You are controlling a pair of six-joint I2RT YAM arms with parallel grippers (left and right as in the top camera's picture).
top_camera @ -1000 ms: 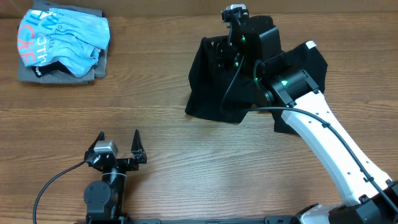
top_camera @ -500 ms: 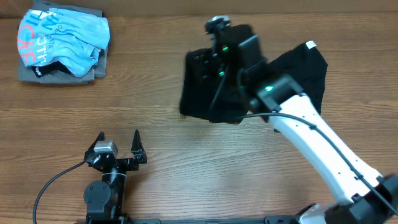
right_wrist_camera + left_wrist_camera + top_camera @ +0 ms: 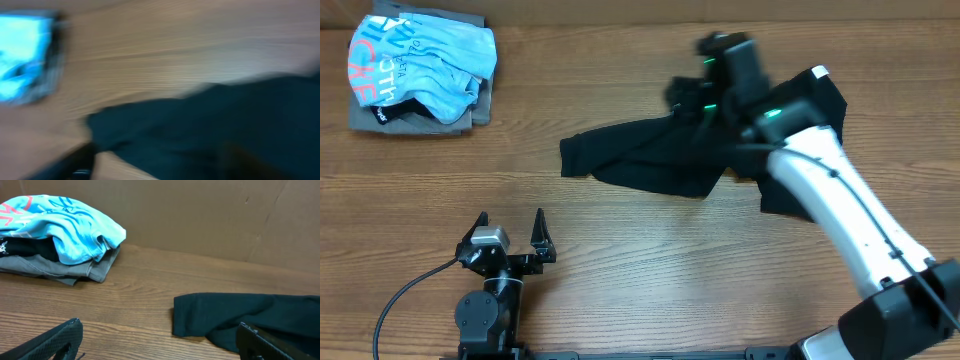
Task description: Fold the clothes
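Note:
The clothes, a black T-shirt [image 3: 640, 160], lie spread along the far middle of the table, with a long flap reaching left and a small white label [image 3: 818, 72] at the right end. My right gripper [image 3: 688, 100] hovers over the shirt's middle, blurred by motion. In the right wrist view its fingers stand wide apart [image 3: 160, 162] over the black fabric [image 3: 210, 120] and hold nothing. My left gripper [image 3: 511, 215] rests open near the front edge, well short of the shirt. The left wrist view shows the shirt's left end [image 3: 225, 315] ahead of that gripper's spread fingers [image 3: 159, 325].
A light blue shirt with coral lettering [image 3: 420, 60] lies on a grey folded garment [image 3: 415, 118] at the far left corner, and both show in the left wrist view [image 3: 60, 225]. A cardboard wall [image 3: 200, 215] stands behind the table.
The right gripper swung left with the bunched shirt, then opened and drew back right. The freed fabric has dropped and spread leftward on the table. The left arm has not moved.

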